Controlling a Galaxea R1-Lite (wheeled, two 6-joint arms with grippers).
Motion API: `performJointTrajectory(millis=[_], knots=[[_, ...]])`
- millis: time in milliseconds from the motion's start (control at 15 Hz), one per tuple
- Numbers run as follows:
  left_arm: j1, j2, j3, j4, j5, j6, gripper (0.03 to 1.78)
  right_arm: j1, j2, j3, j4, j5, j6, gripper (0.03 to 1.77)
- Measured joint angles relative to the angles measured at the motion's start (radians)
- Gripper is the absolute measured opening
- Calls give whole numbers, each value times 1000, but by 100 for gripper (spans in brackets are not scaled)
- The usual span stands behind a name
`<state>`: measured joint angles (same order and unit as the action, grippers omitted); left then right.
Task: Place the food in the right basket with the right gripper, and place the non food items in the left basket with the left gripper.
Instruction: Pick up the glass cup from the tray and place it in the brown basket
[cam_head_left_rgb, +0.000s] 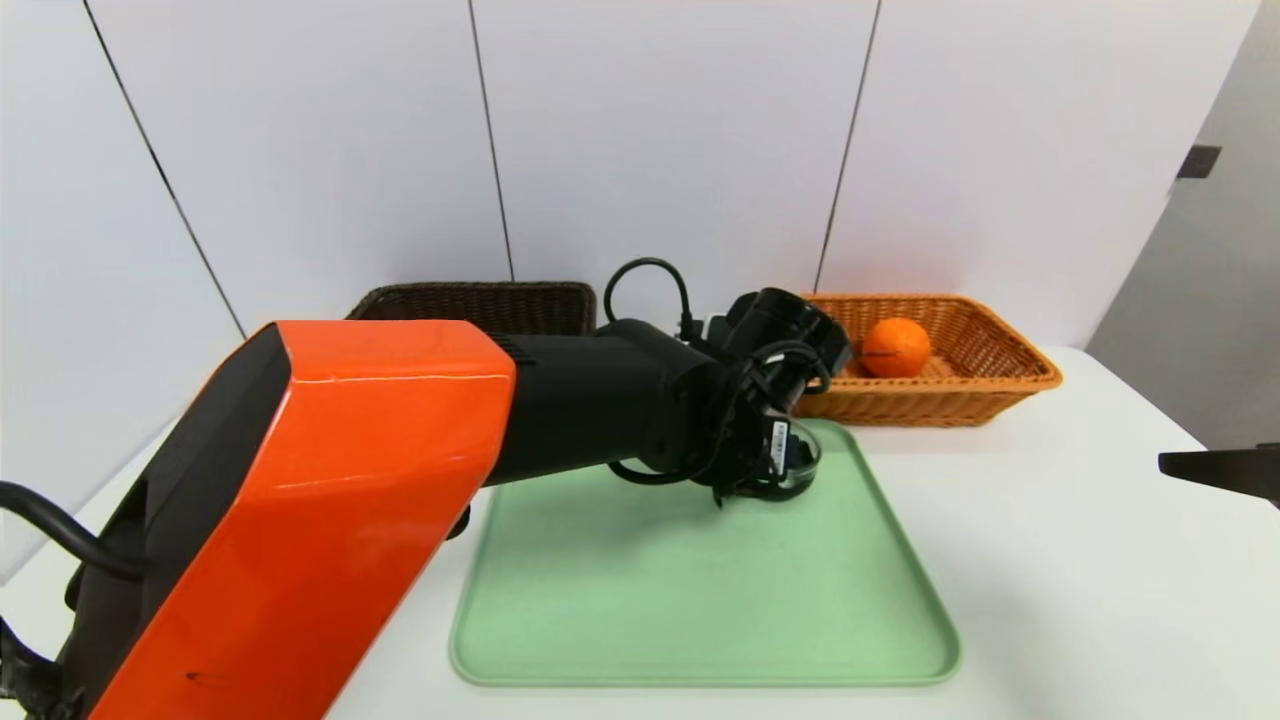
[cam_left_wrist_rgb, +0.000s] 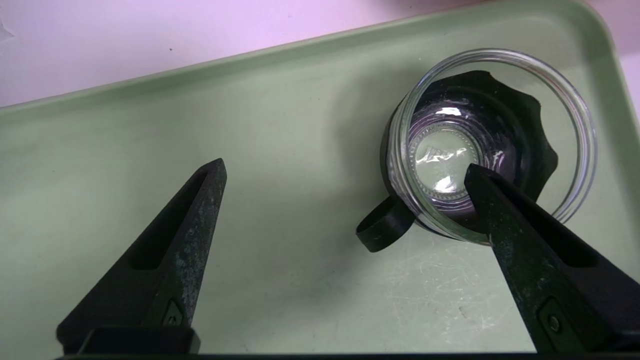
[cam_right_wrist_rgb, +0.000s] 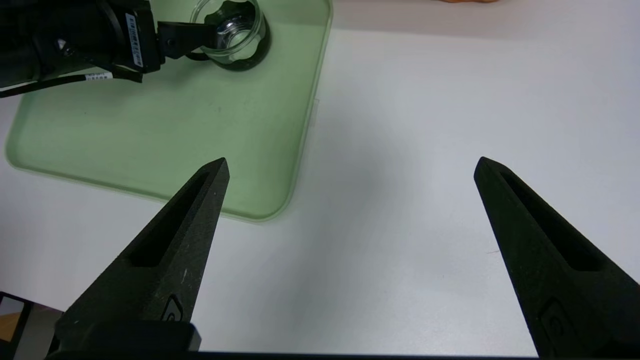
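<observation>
DONE: orange (cam_head_left_rgb: 896, 347) seen in R basket (cam_head_left_rgb: 1010, 372) | LEFT: glass cup (cam_left_wrist_rgb: 492, 145) on tray (cam_left_wrist_rgb: 200, 165), L basket (cam_head_left_rgb: 480, 303) pending | L gripper (cam_left_wrist_rgb: 345, 172) spread wide, one finger over cup rim, nothing clamped | R gripper (cam_right_wrist_rgb: 350, 167) parked apart over table (cam_right_wrist_rgb: 450, 100)

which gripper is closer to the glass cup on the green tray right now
Left. The left gripper is open right at the glass cup, one finger over its rim. The right gripper hangs open over bare table, off the tray.
</observation>
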<state>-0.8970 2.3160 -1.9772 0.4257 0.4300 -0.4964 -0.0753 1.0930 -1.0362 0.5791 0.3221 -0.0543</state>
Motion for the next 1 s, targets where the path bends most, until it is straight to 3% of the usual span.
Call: performJointTrajectory(millis=[667, 867, 1000], knots=[[6, 24, -1, -37, 1, 30, 168, 2, -11, 8, 0, 0, 0, 169], [6, 26, -1, -37, 1, 30, 116, 1, -11, 8, 0, -1, 0, 169], [6, 29, -1, -35, 1, 30, 93, 1, -11, 8, 0, -1, 0, 169]])
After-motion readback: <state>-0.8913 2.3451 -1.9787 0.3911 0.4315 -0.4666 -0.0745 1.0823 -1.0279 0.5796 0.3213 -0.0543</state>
